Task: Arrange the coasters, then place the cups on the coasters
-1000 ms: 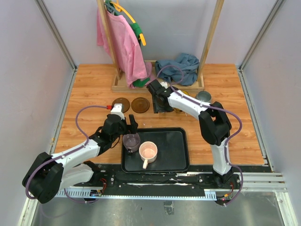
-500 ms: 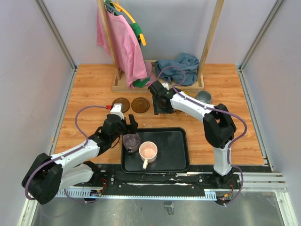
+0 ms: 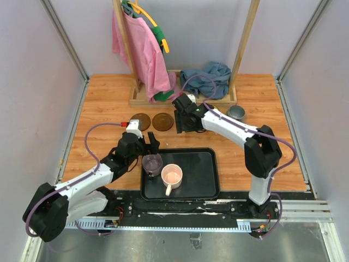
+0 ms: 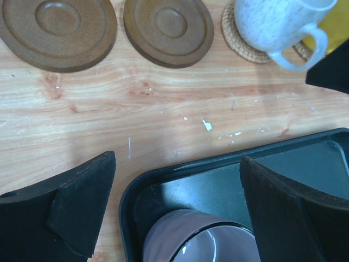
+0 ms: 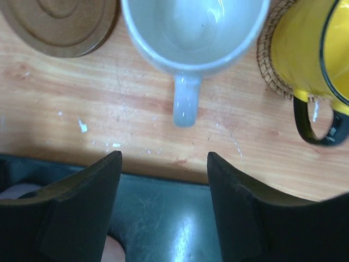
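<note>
Two dark brown coasters (image 4: 57, 30) (image 4: 169, 27) lie side by side on the wooden table. To their right a white cup (image 5: 191, 27) stands on a woven coaster (image 4: 234, 38), and a yellow cup (image 5: 305, 49) stands on another woven coaster (image 5: 267, 60). My right gripper (image 5: 163, 155) is open just in front of the white cup's handle, touching nothing. A purple-grey cup (image 4: 202, 240) stands in the tray's far left corner, and my left gripper (image 4: 177, 164) hangs wide open above it. A pink cup (image 3: 172, 176) sits in the tray too. A grey-blue cup (image 3: 236, 113) stands at the back right.
The black tray (image 3: 202, 174) lies at the near edge between the arms. A wooden clothes rack (image 3: 143, 101) with a pink garment (image 3: 139, 49) stands at the back, with a blue cloth (image 3: 210, 76) heaped on its base. Grey walls close in both sides.
My right gripper has opened wider and drawn back a little from the white cup, its elbow swinging right. The left arm has hardly moved.
</note>
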Motion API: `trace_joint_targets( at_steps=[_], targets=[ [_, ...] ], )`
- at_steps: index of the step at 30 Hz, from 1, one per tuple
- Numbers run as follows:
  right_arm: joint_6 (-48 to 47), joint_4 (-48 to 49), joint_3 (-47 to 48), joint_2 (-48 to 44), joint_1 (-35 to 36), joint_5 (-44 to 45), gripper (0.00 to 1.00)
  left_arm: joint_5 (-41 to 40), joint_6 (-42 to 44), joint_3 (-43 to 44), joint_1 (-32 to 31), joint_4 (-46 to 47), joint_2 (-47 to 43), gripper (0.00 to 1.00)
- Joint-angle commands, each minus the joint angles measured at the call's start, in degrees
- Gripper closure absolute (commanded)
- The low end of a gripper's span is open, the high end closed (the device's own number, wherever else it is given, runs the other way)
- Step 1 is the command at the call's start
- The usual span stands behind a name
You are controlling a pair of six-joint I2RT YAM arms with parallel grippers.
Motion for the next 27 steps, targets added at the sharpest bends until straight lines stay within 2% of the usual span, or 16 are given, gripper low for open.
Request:
trace_joint_targets(
  at_steps=[1,4,9,11,22,27],
  targets=[
    [-1.9,0.2,-2.4,-8.0,1.6,3.3,0.33,-0.5,0.7,-0.2,-0.5,-0.2,-3.4,0.0],
    [-2.8,0.4,-4.7,-12.7,1.8,5.8,0.28,-0.2,0.8,-0.1,-0.6,-1.8,-5.7,0.0],
    [-4.6,2.1,-9.4,-20.4,1.5,11.1,0.1,1.4,-0.9,0.2,-0.6,-6.4,-8.8,0.0],
    [-5.2,2.8,-11.3,-22.3,0.9,11.7,0.06,2.7,-2.4,-0.1,-0.8,-7.9,-10.2,0.0],
    [-5.4,6.2,-22.5,-30.3,-4.8,10.3,0.04,-2.5,-11.0,0.8,-8.1,-21.6,-23.0,0.0],
    [-6.9,9.1,-24.7,-31.8,-4.8,5.7,0.11,-3.9,-15.0,0.8,-10.4,-26.2,-23.9,0.0]
  ],
)
